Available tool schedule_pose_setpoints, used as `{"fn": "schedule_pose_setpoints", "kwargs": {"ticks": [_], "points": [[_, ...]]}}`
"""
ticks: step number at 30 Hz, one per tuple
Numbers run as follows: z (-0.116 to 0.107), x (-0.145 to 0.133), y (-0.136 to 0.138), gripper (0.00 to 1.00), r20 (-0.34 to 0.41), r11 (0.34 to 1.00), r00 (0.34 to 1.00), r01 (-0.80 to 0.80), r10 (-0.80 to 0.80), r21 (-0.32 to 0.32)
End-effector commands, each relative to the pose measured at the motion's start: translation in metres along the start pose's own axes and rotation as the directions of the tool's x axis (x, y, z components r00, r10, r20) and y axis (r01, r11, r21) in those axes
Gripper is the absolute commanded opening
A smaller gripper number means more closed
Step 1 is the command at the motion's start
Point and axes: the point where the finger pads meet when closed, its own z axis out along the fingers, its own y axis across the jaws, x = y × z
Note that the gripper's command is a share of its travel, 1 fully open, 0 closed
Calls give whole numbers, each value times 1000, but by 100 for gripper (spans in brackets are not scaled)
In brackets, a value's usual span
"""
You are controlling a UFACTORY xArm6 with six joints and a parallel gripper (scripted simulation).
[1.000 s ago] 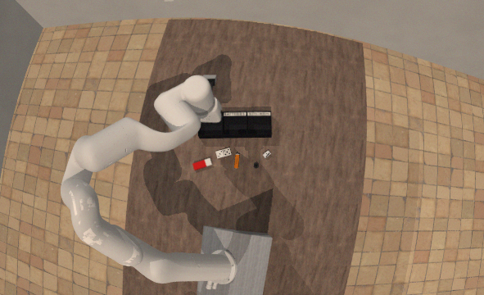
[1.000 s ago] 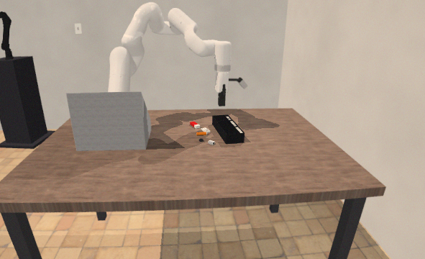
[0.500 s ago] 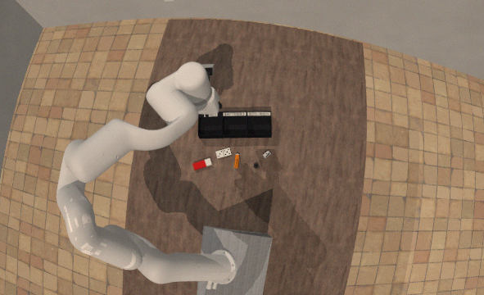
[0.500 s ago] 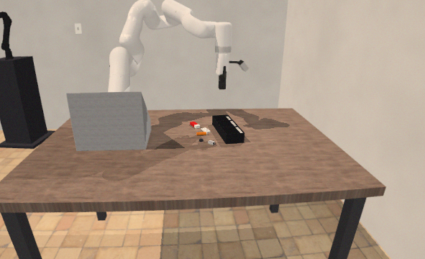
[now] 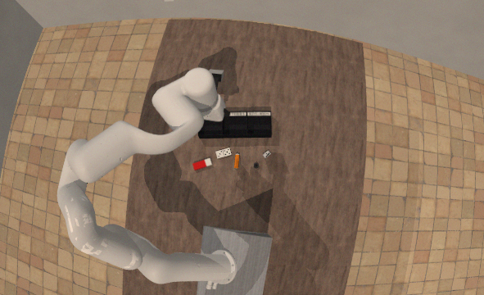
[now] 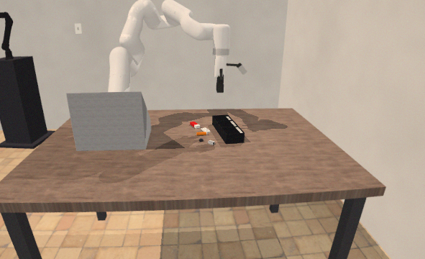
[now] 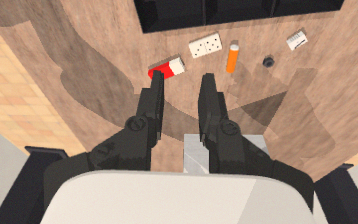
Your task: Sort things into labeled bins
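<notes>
My gripper [image 6: 220, 91] [image 7: 182, 87] is open and empty, high above the table; the arm hides it in the top view. Three joined black bins [image 5: 259, 125] [image 6: 227, 131] [image 7: 240, 18] stand on the table, with white labels too small to read. In front lie a red and white block [image 5: 202, 164] [image 6: 194, 124] [image 7: 164, 70], a white domino [image 5: 223, 153] [image 6: 206, 130] [image 7: 205, 45], an orange cylinder [image 5: 237, 161] [image 6: 201, 134] [image 7: 232, 59], a small dark round thing [image 5: 256, 165] [image 6: 200, 139] [image 7: 268, 62] and a small white piece with dark marks [image 5: 267, 154] [image 6: 211, 142] [image 7: 297, 40].
A large grey block [image 5: 255, 262] [image 6: 108, 120] stands at the arm's base. The arm [image 5: 143, 139] reaches around the left side in the top view and covers the left end of the bins. Its shadows fall across the table.
</notes>
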Motion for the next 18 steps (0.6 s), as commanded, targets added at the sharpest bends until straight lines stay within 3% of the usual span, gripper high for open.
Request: {"fn": "schedule_pose_setpoints", "kwargs": {"ticks": [1,14,16,18], "points": [[16,-12,25,30,-6,988,988,-155,155,-1],[72,-55,101,30,0,891,891,-454,454,0],[72,-55,101,30,0,891,891,-454,454,0],[83,-64,117,30,1,844,844,-536,536,-1]]}}
